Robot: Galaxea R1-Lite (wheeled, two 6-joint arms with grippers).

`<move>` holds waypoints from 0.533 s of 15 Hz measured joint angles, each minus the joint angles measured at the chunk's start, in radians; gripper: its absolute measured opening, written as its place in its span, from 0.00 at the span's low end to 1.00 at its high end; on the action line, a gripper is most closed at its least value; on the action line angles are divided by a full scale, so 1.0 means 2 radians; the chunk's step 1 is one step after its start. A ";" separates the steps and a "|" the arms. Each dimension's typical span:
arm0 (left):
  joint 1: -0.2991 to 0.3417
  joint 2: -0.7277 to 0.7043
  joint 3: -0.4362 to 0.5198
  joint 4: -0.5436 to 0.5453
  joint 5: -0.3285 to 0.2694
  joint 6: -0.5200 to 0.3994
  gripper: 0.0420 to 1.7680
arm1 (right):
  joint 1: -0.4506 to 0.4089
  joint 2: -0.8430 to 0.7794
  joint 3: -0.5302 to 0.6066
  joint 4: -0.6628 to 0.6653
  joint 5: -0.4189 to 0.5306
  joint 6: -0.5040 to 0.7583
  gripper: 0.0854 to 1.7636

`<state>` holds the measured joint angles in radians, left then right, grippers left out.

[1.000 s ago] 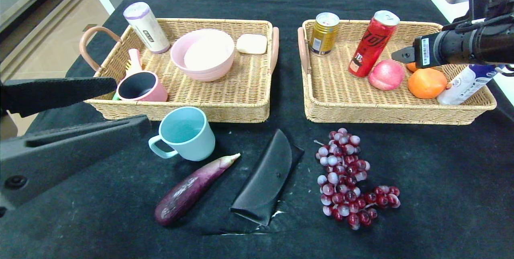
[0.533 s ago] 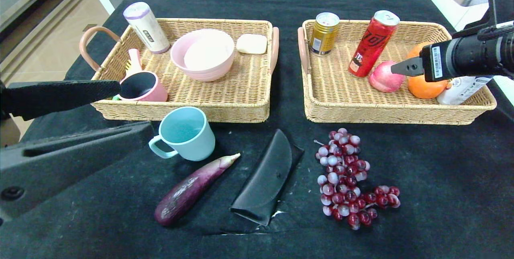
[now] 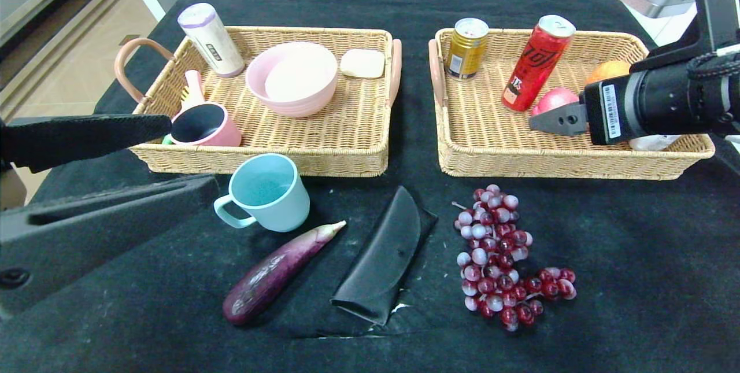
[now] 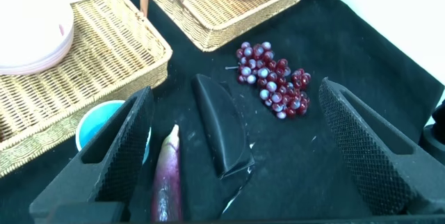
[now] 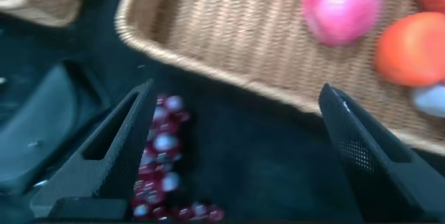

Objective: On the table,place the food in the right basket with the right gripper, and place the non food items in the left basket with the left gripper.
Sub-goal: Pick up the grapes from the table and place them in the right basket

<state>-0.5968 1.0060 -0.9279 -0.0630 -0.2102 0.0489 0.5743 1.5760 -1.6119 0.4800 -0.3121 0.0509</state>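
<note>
On the black cloth in front of the baskets lie a bunch of red grapes (image 3: 506, 257), a purple eggplant (image 3: 277, 272), a black pouch (image 3: 381, 257) and a teal mug (image 3: 269, 191). My right gripper (image 3: 558, 119) hovers open and empty over the near part of the right basket (image 3: 572, 165). In its wrist view the right gripper (image 5: 236, 154) looks down past the basket rim at the grapes (image 5: 156, 161). My left gripper (image 3: 193, 156) is open and empty at the front left, near the left basket (image 3: 260, 156). Between its spread fingers the left gripper (image 4: 240, 147) frames the eggplant (image 4: 167, 179) and pouch (image 4: 222, 130).
The right basket holds a gold can (image 3: 467, 48), a red can (image 3: 537, 63), a pink fruit (image 3: 552, 98), an orange (image 3: 607, 69) and a white bottle (image 3: 653, 141). The left basket holds a pink bowl (image 3: 292, 78), a pink mug (image 3: 199, 125), a soap bar (image 3: 362, 63) and a white canister (image 3: 211, 39).
My right gripper has swung left and towards the near rim of the right basket, staying open. The left gripper and the things on the cloth have not moved.
</note>
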 joint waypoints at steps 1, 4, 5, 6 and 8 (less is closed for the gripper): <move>0.000 -0.001 0.000 0.000 0.000 0.000 0.97 | 0.012 0.000 0.003 0.001 -0.001 0.008 0.96; 0.000 -0.003 -0.001 0.000 -0.001 0.000 0.97 | 0.047 0.000 0.019 0.001 -0.020 0.024 0.96; 0.000 -0.003 -0.001 0.000 -0.001 0.000 0.97 | 0.060 0.001 0.023 0.001 -0.031 0.033 0.96; 0.000 -0.004 -0.001 0.000 -0.001 0.000 0.97 | 0.071 0.002 0.029 0.001 -0.041 0.041 0.96; 0.000 -0.004 -0.001 0.000 -0.001 0.000 0.97 | 0.089 0.005 0.043 0.001 -0.051 0.055 0.96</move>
<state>-0.5968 0.9985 -0.9298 -0.0623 -0.2121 0.0489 0.7515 1.5866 -1.5255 0.4819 -0.4145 0.1602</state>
